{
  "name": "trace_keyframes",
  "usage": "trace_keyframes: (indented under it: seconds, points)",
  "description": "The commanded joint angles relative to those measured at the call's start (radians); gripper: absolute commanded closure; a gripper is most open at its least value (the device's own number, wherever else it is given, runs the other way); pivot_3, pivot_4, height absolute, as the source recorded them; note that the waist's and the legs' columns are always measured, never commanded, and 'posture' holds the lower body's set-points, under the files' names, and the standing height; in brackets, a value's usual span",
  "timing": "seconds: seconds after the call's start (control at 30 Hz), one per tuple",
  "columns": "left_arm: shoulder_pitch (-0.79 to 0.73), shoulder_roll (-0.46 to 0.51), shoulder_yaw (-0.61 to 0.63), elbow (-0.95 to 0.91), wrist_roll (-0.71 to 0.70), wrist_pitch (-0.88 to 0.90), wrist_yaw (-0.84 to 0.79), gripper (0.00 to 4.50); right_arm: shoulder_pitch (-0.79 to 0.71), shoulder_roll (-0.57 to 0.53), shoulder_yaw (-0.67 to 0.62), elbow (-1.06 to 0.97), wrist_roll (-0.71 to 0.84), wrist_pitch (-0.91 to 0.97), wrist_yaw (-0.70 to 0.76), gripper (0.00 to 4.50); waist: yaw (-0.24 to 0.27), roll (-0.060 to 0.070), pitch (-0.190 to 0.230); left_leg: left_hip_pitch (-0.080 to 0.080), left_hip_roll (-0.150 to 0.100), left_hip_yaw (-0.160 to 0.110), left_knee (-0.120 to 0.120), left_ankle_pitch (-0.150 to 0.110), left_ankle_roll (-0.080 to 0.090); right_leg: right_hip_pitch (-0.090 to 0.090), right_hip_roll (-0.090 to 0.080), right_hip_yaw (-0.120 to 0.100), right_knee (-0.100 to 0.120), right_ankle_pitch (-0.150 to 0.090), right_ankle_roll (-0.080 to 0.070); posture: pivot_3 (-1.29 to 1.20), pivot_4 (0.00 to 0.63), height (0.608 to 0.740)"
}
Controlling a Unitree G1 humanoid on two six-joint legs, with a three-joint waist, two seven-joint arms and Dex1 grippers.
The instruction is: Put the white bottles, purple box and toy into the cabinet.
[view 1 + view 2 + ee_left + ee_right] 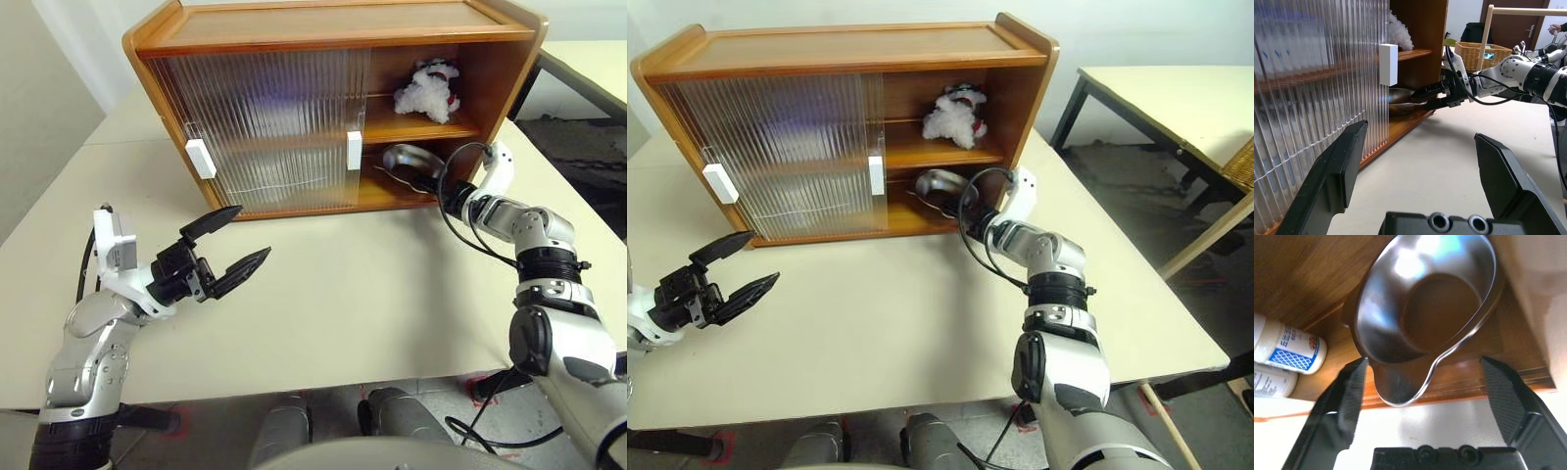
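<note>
While the cabinet stands on the pale table w/ its ribbed sliding doors pushed to the robot's left, the right-hand bay is exposed on both shelves. Toy, white & fluffy w/ red bits, sits on the upper shelf of that open bay, near the back. Below it, on the lower shelf, lies a shiny metal bowl, tilted toward the front edge, w/ its flat handle lip sticking out over the shelf edge.

Right tool is at the lower shelf opening, fingers spread wide either side of the bowl's handle lip; one fingertip is right by the bowl rim, can't tell if it touches. Nothing pinched between them.

Two white bottles lie on their sides on the lower shelf beside the bowl, deeper behind the door side; one shows a blue-and-white label, the other is just next to it at the shelf front.

Left tool hovers above the table in front of the closed doors, well apart from the cabinet, fingers spread, holding nothing. White door handles sit mid-height on the doors.
</note>
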Motion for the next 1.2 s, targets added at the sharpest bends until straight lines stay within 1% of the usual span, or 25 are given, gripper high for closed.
trace_keyframes:
  seconds: [0.03,0.23,0.3,0.33,0.37,0.43,0.6,0.63,0.7,0.77,0.87,0.93,1.03,1.13,1.2]
  points:
    - [-0.002,0.008,-0.003,-0.004,0.001,0.010,-0.004,0.00,0.022,-0.038,0.030,-0.043,-0.006,0.050,0.041,0.02,0.001,0.000,0.000,-0.001,0.000,0.000,0.000,0.000,0.000,-0.001,0.000,0.000,0.000,0.000,0.000,-0.11,0.051,0.740]
    - [0.001,0.008,0.000,-0.003,0.001,0.009,-0.006,0.00,0.075,-0.163,0.139,-0.175,0.015,0.156,0.258,0.02,0.004,0.000,0.000,-0.004,-0.001,0.001,0.001,0.000,0.000,-0.002,0.000,0.000,-0.001,-0.001,0.002,-0.11,0.046,0.740]
    - [0.001,0.007,-0.001,-0.002,0.001,0.009,-0.005,0.00,0.155,-0.264,0.218,-0.323,0.067,0.166,0.499,0.02,0.004,0.000,0.000,-0.004,-0.001,0.001,0.001,0.000,0.000,-0.002,0.000,0.000,-0.001,-0.001,0.002,-0.10,0.043,0.740]
    - [0.000,0.006,-0.001,0.001,0.002,0.007,-0.005,0.00,0.193,-0.319,0.252,-0.373,0.071,0.158,0.587,0.02,0.007,0.000,0.000,-0.004,-0.001,0.002,0.001,0.000,0.000,-0.002,0.001,0.000,-0.001,-0.002,0.003,-0.10,0.038,0.740]
    - [0.000,0.005,-0.002,0.002,0.003,0.006,-0.005,0.00,0.220,-0.364,0.278,-0.402,0.073,0.146,0.659,0.02,0.007,0.000,0.000,-0.004,-0.003,0.004,0.002,0.000,0.000,0.000,0.002,-0.001,-0.001,-0.005,0.009,-0.11,0.035,0.740]
    - [-0.003,0.003,-0.004,0.007,0.004,0.004,-0.007,0.00,0.238,-0.413,0.296,-0.417,0.080,0.135,0.735,0.02,0.008,0.000,0.000,-0.004,-0.006,0.008,0.005,-0.001,-0.001,0.002,0.002,-0.001,-0.001,-0.011,0.017,-0.11,0.035,0.740]
    - [-0.019,0.002,-0.011,0.020,0.008,0.003,-0.011,0.00,0.246,-0.454,0.318,-0.494,0.115,0.140,0.849,0.02,-0.001,-0.001,0.001,0.003,-0.006,0.006,0.008,-0.001,-0.001,0.009,0.002,0.003,-0.001,-0.010,0.018,-0.12,0.028,0.740]
    - [-0.022,0.002,-0.011,0.023,0.008,0.002,-0.012,0.00,0.248,-0.449,0.323,-0.518,0.129,0.144,0.870,0.20,-0.002,-0.001,0.001,0.006,-0.006,0.006,0.009,0.000,-0.001,0.012,0.002,0.003,-0.001,-0.013,0.014,-0.12,0.028,0.740]
    - [-0.025,0.003,-0.011,0.024,0.008,0.003,-0.014,0.00,0.237,-0.432,0.331,-0.544,0.148,0.170,0.874,0.60,-0.003,-0.002,0.001,0.012,-0.007,0.006,0.009,0.000,-0.001,0.018,0.001,0.003,-0.001,-0.014,0.011,-0.11,0.028,0.740]
    - [-0.025,0.003,-0.009,0.024,0.009,0.003,-0.014,0.00,0.207,-0.371,0.301,-0.568,0.191,0.205,0.827,1.37,-0.006,-0.003,0.001,0.014,-0.007,0.005,0.009,0.000,-0.001,0.020,0.002,0.003,-0.001,-0.014,0.011,-0.11,0.027,0.740]
    - [-0.020,0.003,-0.005,0.019,0.008,0.002,-0.011,0.00,0.181,-0.252,0.269,-0.630,0.232,0.200,0.734,2.51,-0.012,-0.002,0.001,0.014,-0.006,0.004,0.008,0.000,-0.001,0.018,0.002,0.003,-0.001,-0.013,0.009,-0.10,0.029,0.740]
    - [-0.013,0.001,-0.003,0.016,0.009,0.001,-0.009,0.00,0.174,-0.185,0.282,-0.662,0.206,0.152,0.663,3.29,-0.010,-0.002,0.001,0.014,-0.005,0.003,0.008,0.000,-0.001,0.018,0.002,0.002,-0.001,-0.013,0.008,-0.10,0.029,0.740]
    - [-0.006,-0.004,-0.004,0.010,0.010,-0.002,-0.003,0.00,0.145,-0.077,0.289,-0.652,0.148,0.041,0.552,4.47,-0.007,-0.002,0.001,0.013,-0.005,0.001,0.006,0.000,-0.001,0.017,0.002,0.001,-0.001,-0.013,0.007,-0.09,0.032,0.740]
    - [-0.003,-0.006,-0.005,0.007,0.010,-0.003,0.001,0.00,0.129,-0.016,0.303,-0.644,0.117,-0.018,0.494,4.47,0.000,-0.002,0.001,0.011,-0.005,-0.001,0.005,-0.001,-0.001,0.015,0.001,0.000,-0.001,-0.011,0.011,-0.08,0.035,0.740]
    - [-0.002,-0.007,-0.004,0.006,0.011,-0.004,0.004,0.00,0.130,0.023,0.320,-0.651,0.103,-0.040,0.461,4.47,0.005,-0.003,0.001,0.011,-0.005,-0.002,0.004,-0.001,0.000,0.014,0.000,0.000,-0.001,-0.007,0.005,-0.08,0.035,0.740]
